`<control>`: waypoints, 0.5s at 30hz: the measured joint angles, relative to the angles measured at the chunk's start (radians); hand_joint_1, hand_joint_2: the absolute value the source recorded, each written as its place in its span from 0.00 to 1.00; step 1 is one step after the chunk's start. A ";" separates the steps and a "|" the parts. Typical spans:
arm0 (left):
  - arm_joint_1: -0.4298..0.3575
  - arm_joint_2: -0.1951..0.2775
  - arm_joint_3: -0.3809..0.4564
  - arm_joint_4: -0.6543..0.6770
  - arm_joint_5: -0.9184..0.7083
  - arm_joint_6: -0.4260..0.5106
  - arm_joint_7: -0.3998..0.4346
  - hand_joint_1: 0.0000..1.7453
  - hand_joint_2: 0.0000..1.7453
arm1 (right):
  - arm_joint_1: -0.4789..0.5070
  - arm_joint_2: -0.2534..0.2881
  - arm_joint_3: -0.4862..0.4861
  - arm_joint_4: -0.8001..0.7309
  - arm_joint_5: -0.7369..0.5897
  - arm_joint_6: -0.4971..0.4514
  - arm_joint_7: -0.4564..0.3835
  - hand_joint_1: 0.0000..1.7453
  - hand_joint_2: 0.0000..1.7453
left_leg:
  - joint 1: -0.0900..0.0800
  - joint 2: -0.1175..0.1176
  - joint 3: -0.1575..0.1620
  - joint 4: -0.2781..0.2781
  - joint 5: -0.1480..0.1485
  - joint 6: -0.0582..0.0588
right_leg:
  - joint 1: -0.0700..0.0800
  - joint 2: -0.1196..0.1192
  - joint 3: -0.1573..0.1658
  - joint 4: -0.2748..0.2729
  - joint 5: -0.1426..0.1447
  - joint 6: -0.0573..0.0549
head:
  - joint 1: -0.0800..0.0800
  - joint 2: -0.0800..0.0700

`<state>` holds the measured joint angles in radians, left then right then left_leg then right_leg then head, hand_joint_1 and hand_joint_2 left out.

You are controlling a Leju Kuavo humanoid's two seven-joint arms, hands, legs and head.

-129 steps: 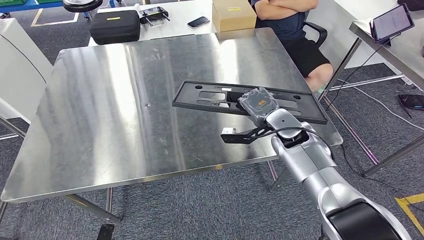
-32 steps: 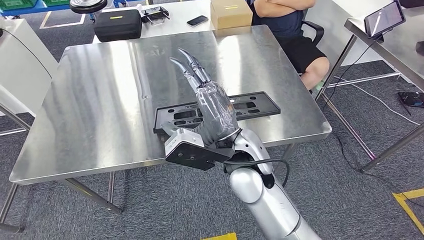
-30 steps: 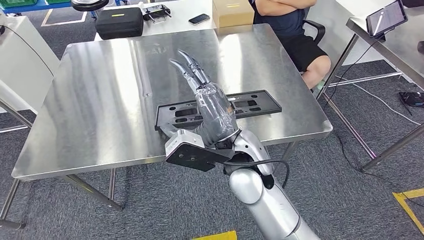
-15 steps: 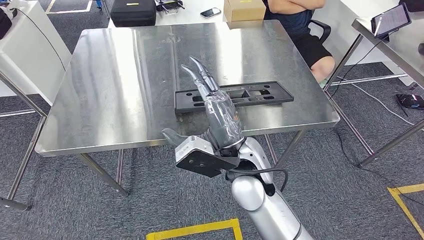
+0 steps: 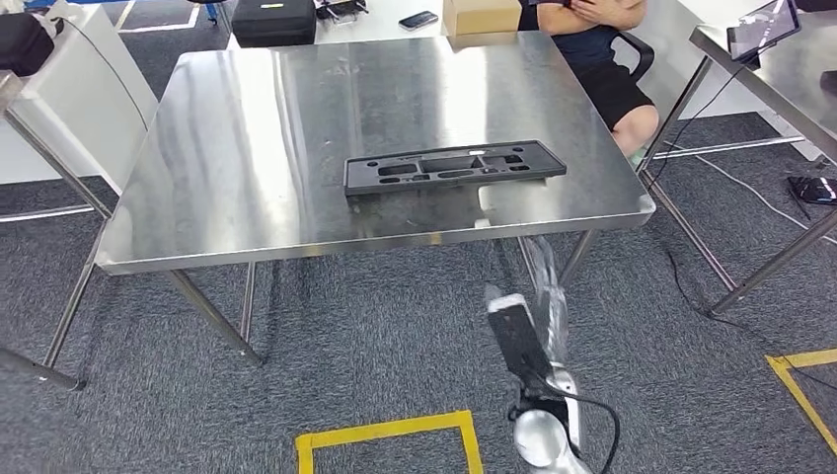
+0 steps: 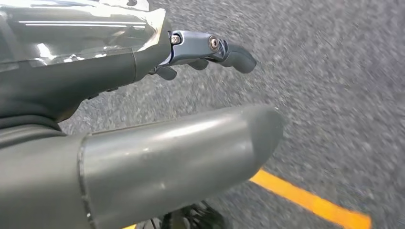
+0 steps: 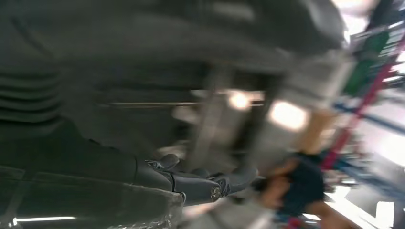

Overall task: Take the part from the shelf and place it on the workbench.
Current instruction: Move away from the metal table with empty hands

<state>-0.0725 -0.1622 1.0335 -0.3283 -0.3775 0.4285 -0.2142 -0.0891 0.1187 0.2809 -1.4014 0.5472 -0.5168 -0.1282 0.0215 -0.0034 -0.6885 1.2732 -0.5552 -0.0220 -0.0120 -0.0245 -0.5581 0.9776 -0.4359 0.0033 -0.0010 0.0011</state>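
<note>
Right hand (image 5: 546, 286) withdrawn below workbench (image 5: 247, 148), apparently empty, fingers blurred, part (image 5: 453, 167) resting flat on top

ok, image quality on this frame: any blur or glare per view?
Head view: sharp overall, broad glare streaks on the steel table; the black part reads clearly, while the right hand below the table edge is motion-smeared. Left wrist view: left hand sharp, carpet behind it blurred. Right wrist view: heavy motion blur, blown-out highlights, background unreadable.
</note>
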 joint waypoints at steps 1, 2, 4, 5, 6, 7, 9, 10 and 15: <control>0.002 0.001 0.003 -0.002 0.000 -0.001 -0.001 0.00 0.00 | 0.027 -0.002 -0.040 0.051 -0.027 -0.018 -0.010 0.00 0.00 | 0.005 0.001 0.035 -0.029 0.028 -0.004 | -0.002 -0.002 -0.013 0.007 0.005 0.005 | 0.000 0.000; 0.002 0.002 0.008 -0.005 0.000 -0.001 -0.002 0.00 0.00 | 0.047 -0.002 -0.080 0.108 -0.050 -0.039 -0.023 0.00 0.00 | 0.010 0.000 0.080 -0.083 0.046 -0.007 | -0.004 -0.003 -0.026 0.016 0.010 0.010 | 0.000 0.000; 0.000 0.002 0.019 -0.008 0.001 0.001 -0.003 0.00 0.00 | 0.068 -0.003 -0.163 0.252 -0.089 -0.082 -0.063 0.00 0.00 | 0.012 -0.005 0.161 -0.199 0.041 -0.007 | -0.002 -0.003 -0.048 0.033 0.019 0.024 | 0.000 0.000; 0.000 0.002 0.025 -0.008 0.001 0.002 -0.004 0.00 0.00 | 0.073 -0.003 -0.200 0.321 -0.100 -0.101 -0.084 0.00 0.00 | 0.009 -0.009 0.175 -0.230 0.029 0.000 | 0.000 -0.002 -0.055 0.038 0.024 0.032 | 0.000 0.000; -0.001 0.002 0.031 -0.009 0.001 0.003 -0.004 0.00 0.00 | 0.077 -0.002 -0.233 0.386 -0.107 -0.115 -0.101 0.00 0.00 | 0.004 -0.011 0.176 -0.242 0.022 0.011 | 0.001 -0.002 -0.059 0.039 0.031 0.040 | 0.001 0.000; 0.000 0.002 0.037 -0.010 0.001 0.004 -0.005 0.00 0.00 | 0.081 -0.002 -0.257 0.437 -0.109 -0.122 -0.111 0.00 0.00 | 0.002 -0.011 0.167 -0.242 0.028 0.025 | 0.001 -0.001 -0.063 0.035 0.040 0.048 | 0.003 0.000; -0.001 0.002 0.047 -0.012 0.001 0.007 -0.006 0.00 0.00 | 0.083 -0.002 -0.295 0.519 -0.116 -0.126 -0.109 0.00 0.00 | 0.000 -0.003 0.150 -0.248 0.049 0.050 | -0.002 0.005 -0.079 0.048 0.026 0.054 | 0.005 0.000; -0.003 0.002 0.052 -0.012 0.003 0.011 -0.007 0.00 0.00 | 0.079 -0.002 -0.314 0.563 -0.121 -0.126 -0.100 0.00 0.00 | 0.001 0.001 0.138 -0.251 0.063 0.060 | -0.003 0.008 -0.093 0.077 -0.005 0.051 | 0.006 0.000; -0.006 -0.006 0.091 -0.014 0.021 0.036 -0.030 0.00 0.00 | 0.056 -0.008 -0.422 0.791 -0.164 -0.134 -0.110 0.00 0.00 | -0.005 0.005 0.062 -0.249 0.128 0.070 | -0.004 0.018 -0.119 0.323 -0.153 0.049 | 0.012 0.000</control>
<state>-0.0789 -0.1683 1.1249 -0.3418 -0.3565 0.4645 -0.2441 -0.0335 0.1108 -0.1415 -0.6105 0.3837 -0.6512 -0.2386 0.0160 0.0019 -0.6263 1.0238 -0.4276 0.0482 -0.0156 -0.0070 -0.6770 1.3009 -0.5893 0.0525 0.0107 0.0011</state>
